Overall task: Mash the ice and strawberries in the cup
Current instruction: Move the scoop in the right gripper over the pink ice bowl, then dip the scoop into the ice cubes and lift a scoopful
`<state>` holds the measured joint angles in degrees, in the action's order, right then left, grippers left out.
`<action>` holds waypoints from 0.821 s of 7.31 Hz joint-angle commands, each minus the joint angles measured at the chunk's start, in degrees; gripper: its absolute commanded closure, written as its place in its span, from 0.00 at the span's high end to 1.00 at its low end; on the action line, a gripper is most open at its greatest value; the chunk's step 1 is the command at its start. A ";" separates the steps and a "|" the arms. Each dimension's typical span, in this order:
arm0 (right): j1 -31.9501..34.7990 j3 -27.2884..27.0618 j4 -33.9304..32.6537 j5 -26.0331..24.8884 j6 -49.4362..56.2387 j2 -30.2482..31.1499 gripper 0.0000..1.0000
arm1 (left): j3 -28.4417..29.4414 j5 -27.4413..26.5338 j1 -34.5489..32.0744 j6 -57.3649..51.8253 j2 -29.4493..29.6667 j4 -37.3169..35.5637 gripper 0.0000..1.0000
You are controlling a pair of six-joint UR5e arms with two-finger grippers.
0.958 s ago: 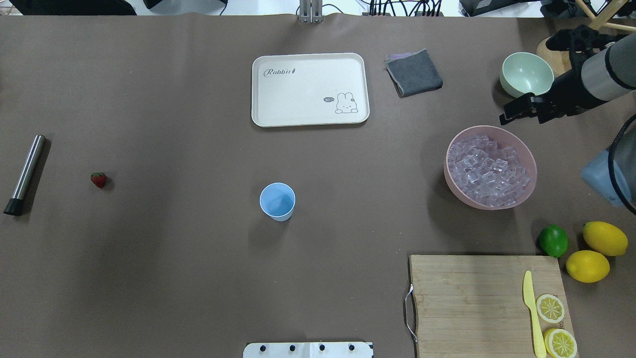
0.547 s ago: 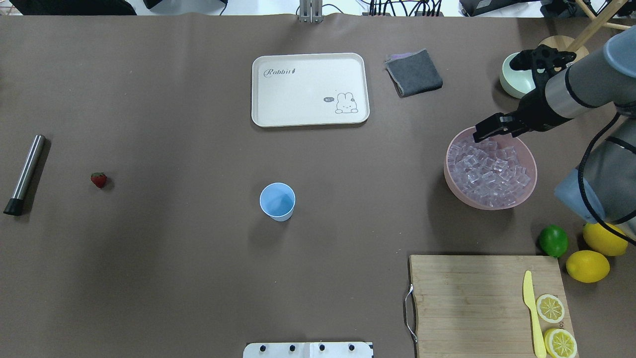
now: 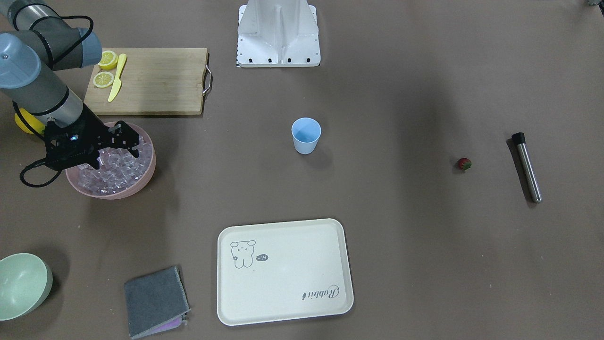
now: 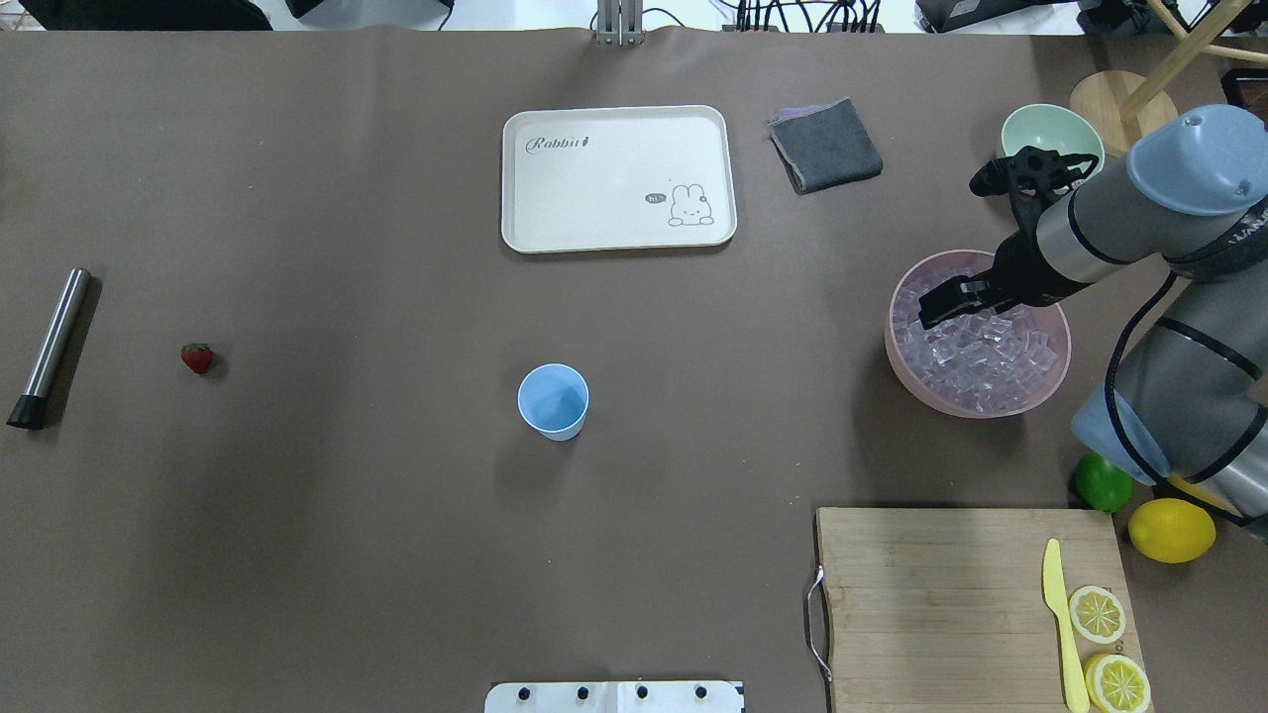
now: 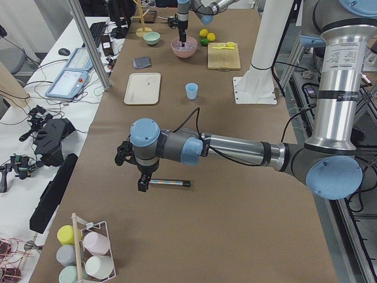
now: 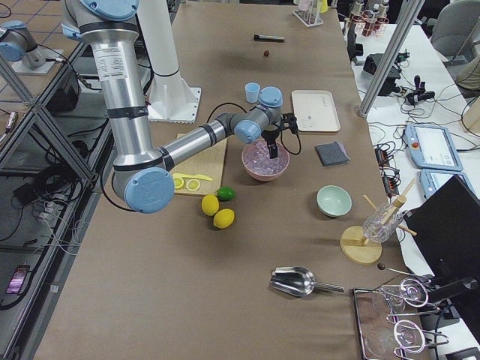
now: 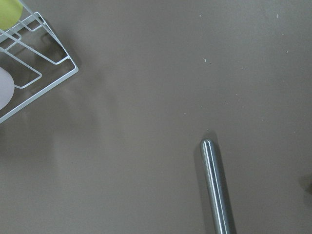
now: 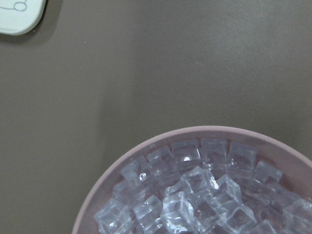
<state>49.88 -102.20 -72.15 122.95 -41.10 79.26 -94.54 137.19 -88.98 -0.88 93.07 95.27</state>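
The light-blue cup (image 4: 553, 400) stands upright mid-table, and nothing shows inside it. A small red strawberry (image 4: 196, 357) lies far to its left, near a steel muddler (image 4: 50, 347). Ice (image 4: 981, 352) fills the pink bowl (image 4: 890, 337) on the right. My right gripper (image 4: 941, 302) hangs open just above the ice at the bowl's far-left part; the right wrist view looks down on the ice (image 8: 195, 195). My left gripper (image 5: 141, 184) shows only in the exterior left view, over the muddler's (image 5: 169, 183) end. I cannot tell whether it is open or shut.
A cream tray (image 4: 619, 178) and a grey cloth (image 4: 825, 145) lie at the far side, a pale-green bowl (image 3: 23, 283) beyond the pink one. A cutting board (image 4: 931, 604) carries a yellow knife and lemon slices, with a lime (image 4: 1102, 482) and a lemon (image 4: 1171, 530) beside it.
My right arm has swung from beside the pale-green bowl to over the pink bowl, and its gripper has come down toward the ice. The cup, strawberry and muddler have not moved.
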 commanded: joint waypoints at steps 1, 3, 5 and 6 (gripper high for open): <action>-0.14 1.48 -0.01 0.10 -0.21 -0.07 0.99 | -0.03 0.00 0.04 0.00 0.00 0.00 0.98; -0.75 1.74 -0.10 -0.34 -0.57 -0.42 0.96 | -0.12 0.00 0.21 0.00 0.18 0.00 0.98; -0.84 2.45 -0.10 -0.17 -0.57 0.02 0.96 | -0.29 0.00 0.39 0.00 0.27 0.00 0.98; -0.84 2.36 -0.01 -0.25 -0.57 0.02 0.95 | -0.38 0.00 0.39 0.00 0.27 0.00 0.98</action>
<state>49.09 -99.88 -72.23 122.71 -41.65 79.16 -94.80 137.20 -88.63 -0.88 93.31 95.27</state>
